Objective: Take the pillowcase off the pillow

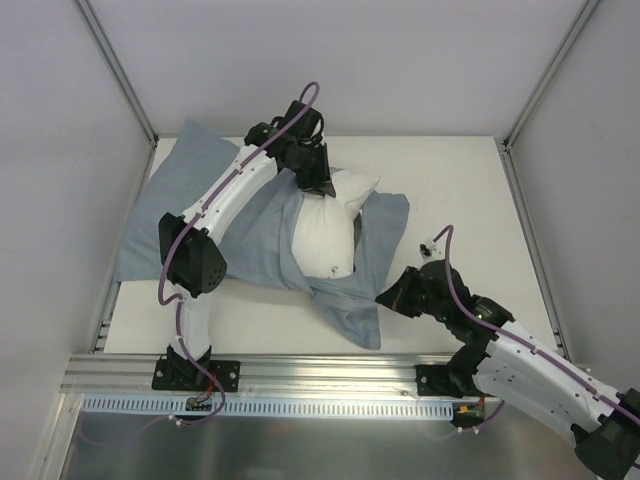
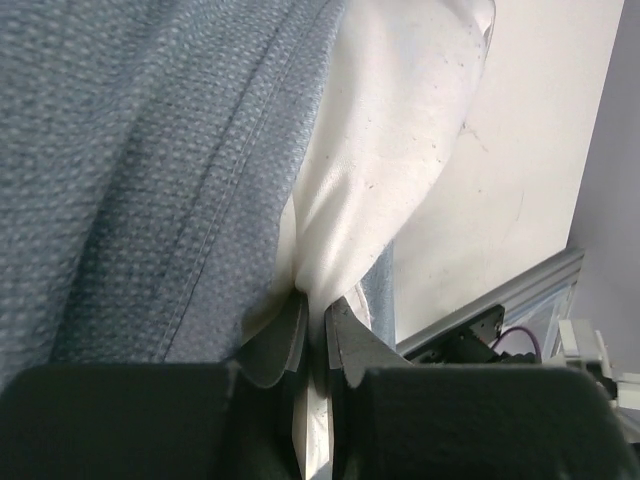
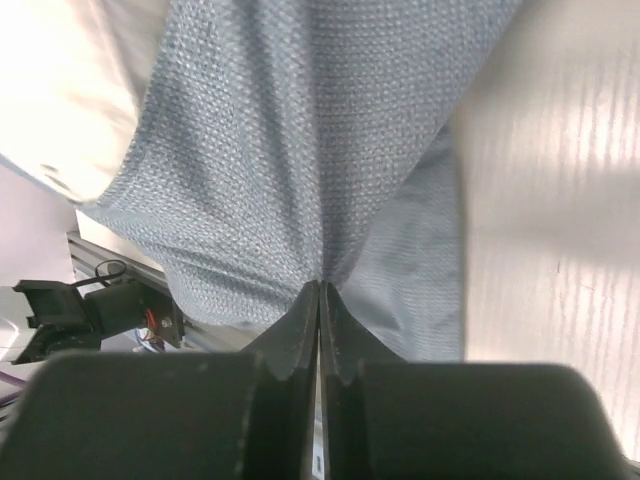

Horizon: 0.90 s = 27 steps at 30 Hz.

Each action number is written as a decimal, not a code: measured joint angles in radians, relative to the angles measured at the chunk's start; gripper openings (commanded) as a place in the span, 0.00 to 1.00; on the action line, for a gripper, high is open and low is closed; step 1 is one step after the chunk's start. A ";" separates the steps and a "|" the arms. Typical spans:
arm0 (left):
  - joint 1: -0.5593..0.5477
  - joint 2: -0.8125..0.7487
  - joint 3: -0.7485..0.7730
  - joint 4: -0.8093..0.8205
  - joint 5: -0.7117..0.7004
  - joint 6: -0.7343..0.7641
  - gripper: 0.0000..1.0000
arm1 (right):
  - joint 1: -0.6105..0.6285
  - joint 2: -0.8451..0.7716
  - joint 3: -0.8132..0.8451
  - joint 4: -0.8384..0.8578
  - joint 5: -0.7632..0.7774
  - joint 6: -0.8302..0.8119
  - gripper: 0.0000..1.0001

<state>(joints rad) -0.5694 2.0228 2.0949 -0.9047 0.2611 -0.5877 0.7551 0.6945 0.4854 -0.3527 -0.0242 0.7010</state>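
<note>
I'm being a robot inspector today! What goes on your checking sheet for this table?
Surface: white table, with fabric lying over its left and middle.
Job's things: blue-grey pillowcase, crumpled and spread across the table. The off-white pillow pokes partly out of it.
Clutter: nothing seen.
Grippers: left gripper has its fingers shut on the pillow's white fabric. Right gripper has its fingers shut on the pillowcase.
Cables: purple cable runs along each arm, and no snag shows.
Surroundings: plain pale walls, metal rail at the near edge.
</note>
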 measured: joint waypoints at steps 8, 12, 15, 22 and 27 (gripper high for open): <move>0.045 -0.025 0.002 -0.025 0.018 -0.006 0.00 | 0.029 -0.037 -0.071 0.011 0.023 0.025 0.01; 0.086 -0.026 0.016 -0.029 0.076 -0.020 0.00 | 0.056 0.010 -0.143 0.031 0.066 0.061 0.01; 0.129 -0.042 0.019 -0.031 0.134 -0.043 0.00 | 0.062 0.072 -0.148 0.061 0.094 0.079 0.00; 0.164 -0.119 0.018 -0.024 0.195 -0.079 0.00 | 0.061 0.369 0.027 0.106 0.154 0.031 0.01; 0.121 -0.163 -0.022 0.019 0.168 -0.096 0.00 | -0.080 0.508 0.156 0.099 0.137 -0.102 0.01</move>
<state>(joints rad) -0.4488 1.8599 2.0731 -0.8856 0.4294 -0.6834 0.6754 1.2026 0.6415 -0.2535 0.1123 0.5987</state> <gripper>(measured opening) 0.036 0.009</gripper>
